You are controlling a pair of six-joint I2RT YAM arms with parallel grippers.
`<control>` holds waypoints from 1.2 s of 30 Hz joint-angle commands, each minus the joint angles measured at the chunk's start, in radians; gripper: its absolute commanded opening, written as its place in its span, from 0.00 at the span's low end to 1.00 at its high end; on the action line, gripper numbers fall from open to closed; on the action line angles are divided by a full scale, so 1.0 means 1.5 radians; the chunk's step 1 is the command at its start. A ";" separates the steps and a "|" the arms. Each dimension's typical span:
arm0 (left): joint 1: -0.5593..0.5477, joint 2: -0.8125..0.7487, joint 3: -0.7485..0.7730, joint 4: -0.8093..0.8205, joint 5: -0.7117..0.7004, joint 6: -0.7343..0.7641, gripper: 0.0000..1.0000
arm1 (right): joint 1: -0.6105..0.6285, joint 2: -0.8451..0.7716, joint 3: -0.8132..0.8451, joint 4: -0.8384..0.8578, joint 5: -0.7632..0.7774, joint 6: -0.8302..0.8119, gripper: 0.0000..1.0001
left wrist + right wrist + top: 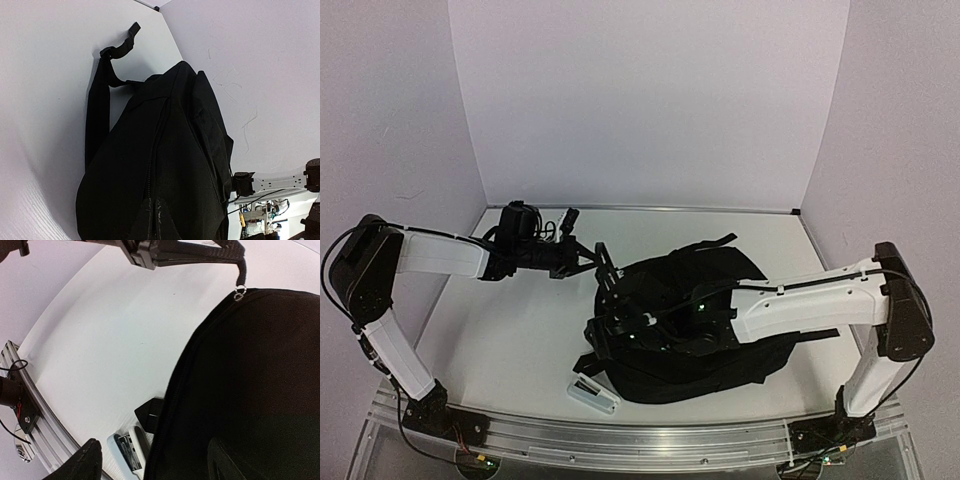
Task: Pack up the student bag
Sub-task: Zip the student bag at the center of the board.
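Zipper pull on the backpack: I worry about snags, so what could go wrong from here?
The left gripper grips the zipper pull while the right gripper is open, so a tug may drag the student bag instead of sliding the zipper. The shifting bag could push the white object toward the table edge.

I log the student bag plain black, straps too; table white; small flat case white, dark inset; my left arm and right arm white, black joints
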 commanded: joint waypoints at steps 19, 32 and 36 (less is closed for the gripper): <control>0.004 0.021 0.060 0.008 0.011 0.028 0.00 | 0.052 0.096 0.080 -0.019 0.234 -0.006 0.01; -0.031 0.160 0.220 -0.005 0.085 0.067 0.00 | 0.052 -0.040 -0.124 0.235 0.041 -0.058 0.00; -0.045 0.211 0.274 0.000 0.119 0.069 0.00 | 0.052 -0.035 -0.126 0.248 0.026 -0.060 0.00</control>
